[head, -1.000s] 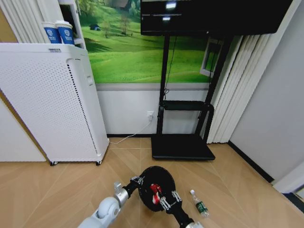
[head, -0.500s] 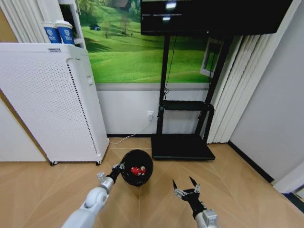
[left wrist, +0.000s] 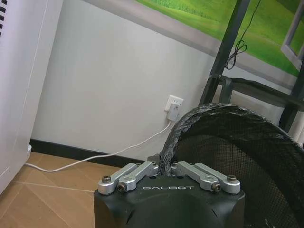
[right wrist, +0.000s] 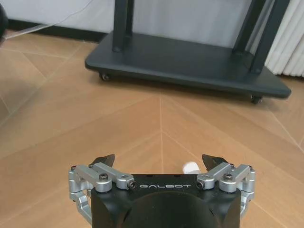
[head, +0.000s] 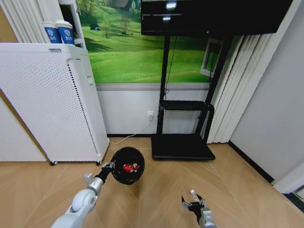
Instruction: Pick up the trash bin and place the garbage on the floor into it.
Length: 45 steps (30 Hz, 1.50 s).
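Descending with fingers spread over the bottle [right wrist: 191,166] on the floor [head: 156,185], the right gripper [head: 194,205] is needing to straddle it squarely while the left gripper [head: 108,166] is pinching the trash bin [head: 127,165] rim, holding it aloft.

A white perforated cabinet [head: 52,102] stands left on the chevron wood floor [head: 247,190]; a green meadow mural [head: 128,47] covers the wall behind a black TV stand [head: 183,142]

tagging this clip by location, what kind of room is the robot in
Probably an office or meeting room: a big screen on a wheeled black stand, a white perforated cabinet with paper cups on top, and a chevron wood floor.
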Motion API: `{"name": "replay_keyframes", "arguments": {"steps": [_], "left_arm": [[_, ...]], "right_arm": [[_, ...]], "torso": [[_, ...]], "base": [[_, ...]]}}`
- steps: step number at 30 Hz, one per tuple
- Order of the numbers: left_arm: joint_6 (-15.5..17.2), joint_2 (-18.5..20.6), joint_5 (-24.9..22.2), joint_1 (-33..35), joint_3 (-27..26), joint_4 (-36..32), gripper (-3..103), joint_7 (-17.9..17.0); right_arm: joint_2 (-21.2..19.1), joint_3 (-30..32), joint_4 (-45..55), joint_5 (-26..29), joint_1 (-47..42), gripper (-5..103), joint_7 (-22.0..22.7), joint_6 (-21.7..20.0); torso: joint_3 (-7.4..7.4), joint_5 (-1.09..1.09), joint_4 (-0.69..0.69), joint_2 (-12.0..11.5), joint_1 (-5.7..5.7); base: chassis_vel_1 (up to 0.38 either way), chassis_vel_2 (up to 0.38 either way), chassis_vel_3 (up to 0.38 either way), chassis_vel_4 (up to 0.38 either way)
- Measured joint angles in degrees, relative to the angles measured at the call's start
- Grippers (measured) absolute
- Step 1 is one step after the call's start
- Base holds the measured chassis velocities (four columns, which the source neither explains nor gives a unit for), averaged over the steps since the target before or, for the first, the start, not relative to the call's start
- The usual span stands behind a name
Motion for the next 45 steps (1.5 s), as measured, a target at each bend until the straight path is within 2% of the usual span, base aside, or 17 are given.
{"name": "replay_keyframes", "arguments": {"steps": [2, 4, 6, 9, 17, 27, 28, 29, 30, 32, 33, 35, 36, 39, 40, 43, 45], "left_arm": [[-0.15, -0.24, 0.14, 0.05, -0.11, 0.06, 4, 0.17], [-0.55, -0.87, 0.5, 0.04, -0.2, 0.75, 4, 0.9], [-0.73, -1.11, 0.59, -0.15, -0.2, 1.02, 4, 1.1], [-0.93, -1.16, 0.75, -0.01, -0.21, 1.32, 4, 1.44], [-1.05, -1.22, 1.02, 0.01, -0.37, 1.8, 4, 1.71], [-1.09, -1.16, 0.63, -1.06, 1.12, 1.22, 4, 1.45], [-1.09, -1.09, 0.62, -1.08, 1.21, 1.21, 4, 1.43], [-1.09, -1.09, 0.62, -1.08, 1.21, 1.21, 4, 1.43], [-1.09, -1.02, 0.6, -1.02, 1.19, 1.19, 4, 1.43], [-1.1, -0.95, 0.6, -0.8, 1.02, 1.19, 4, 1.42], [-1.16, -0.93, 0.62, -0.69, 0.94, 1.2, 4, 1.44], [-1.24, -0.95, 0.64, -0.58, 0.78, 1.22, 4, 1.45], [-1.27, -1.01, 0.66, -0.56, 0.74, 1.23, 4, 1.45], [-1.28, -1.09, 0.65, -0.64, 0.73, 1.23, 4, 1.46], [-1.3, -1.12, 0.65, -0.75, 0.76, 1.24, 4, 1.46], [-1.33, -1.12, 0.65, -0.86, 0.83, 1.28, 4, 1.45], [-1.34, -1.12, 0.65, -0.86, 0.83, 1.3, 4, 1.45]], "right_arm": [[-0.53, -0.03, -1.05, 0.98, 0.52, 100, 0.09, -0.38], [-5.11, 0.28, -7.06, 3.77, 3.13, 100, -0.86, -1.16], [-6.81, 0.0, -10.8, 4.2, 5.29, 100, -1.22, -1.2], [-9.36, -0.95, -15.12, 5.38, 7.68, 100, -1.96, -1.66], [-11.31, -1.76, -18.9, 6.92, 8.24, 100, -6.62, -3.28], [-8.45, -2.42, -23.7, 3.71, 8.92, 102, -7.16, -2.04], [-8.35, -2.45, -23.79, 3.78, 8.77, 92, -7.03, -1.88], [-8.35, -2.45, -23.79, 3.78, 8.77, 92, -7.03, -1.88], [-8.38, -2.42, -23.78, 3.88, 8.57, 86, -7.18, -1.85], [-8.43, -2.39, -23.77, 3.91, 8.36, 86, -7.52, -1.62], [-8.5, -2.38, -23.77, 3.87, 8.26, 75, -7.83, -1.42], [-8.54, -2.34, -23.77, 3.83, 8.07, 75, -7.99, -1.19], [-8.51, -2.33, -23.72, 3.83, 7.86, 64, -8.07, -1.06], [-8.35, -2.3, -23.64, 3.78, 7.69, 58, -8.08, -0.93], [-8.16, -2.3, -23.61, 3.69, 7.61, 47, -8.09, -0.85], [-8.02, -2.28, -23.58, 3.65, 7.57, 40, -8.09, -0.78], [-8.0, -2.26, -23.58, 3.63, 7.57, 40, -8.09, -0.77]], "torso": [[0.0, 0.01, -0.02, 0.0, 0.0], [0.0, -0.05, -0.01, 0.0, 0.0], [0.0, 0.04, -0.01, 0.0, 0.0], [0.0, 0.0, 0.01, 0.0, 0.0], [0.0, -0.01, 0.0, 0.0, 0.0], [0.0, 0.01, -0.01, 0.0, 0.0], [0.0, 0.01, 0.0, 0.0, 0.0], [0.0, 0.01, 0.0, 0.0, 0.0], [0.0, -0.01, 0.0, 0.0, 0.0], [0.0, 0.0, 0.0, 0.0, 0.0], [0.0, 0.0, 0.0, 0.0, 0.0], [0.0, -0.01, 0.01, 0.0, -0.01], [0.0, -0.01, 0.01, 0.0, 0.0], [0.0, -0.03, 0.0, 0.0, 0.0], [0.0, -0.01, 0.0, 0.01, 0.0], [0.0, -0.01, 0.0, 0.0, 0.0], [0.0, -0.01, 0.0, 0.0, -0.01]], "base": [[0.0, 0.0, 0.0, 0.0], [0.0, 0.0, 0.0, 0.0], [0.0, 0.0, 0.0, 0.0], [0.0, 0.0, 0.0, 0.0], [0.0, 0.0, 0.0, 0.0], [0.0, 0.0, 0.0, 0.0], [0.0, 0.0, 0.0, 0.0], [0.0, 0.0, 0.0, 0.0], [0.0, 0.0, 0.0, 0.0], [0.0, 0.0, 0.0, 0.0], [0.0, 0.0, 0.0, 0.0], [0.0, 0.0, 0.0, 0.0], [0.0, 0.0, 0.0, 0.0], [0.0, 0.0, 0.0, 0.0], [0.0, 0.0, 0.0, 0.0], [0.0, 0.0, 0.0, 0.0], [0.0, 0.0, 0.0, 0.0]]}}
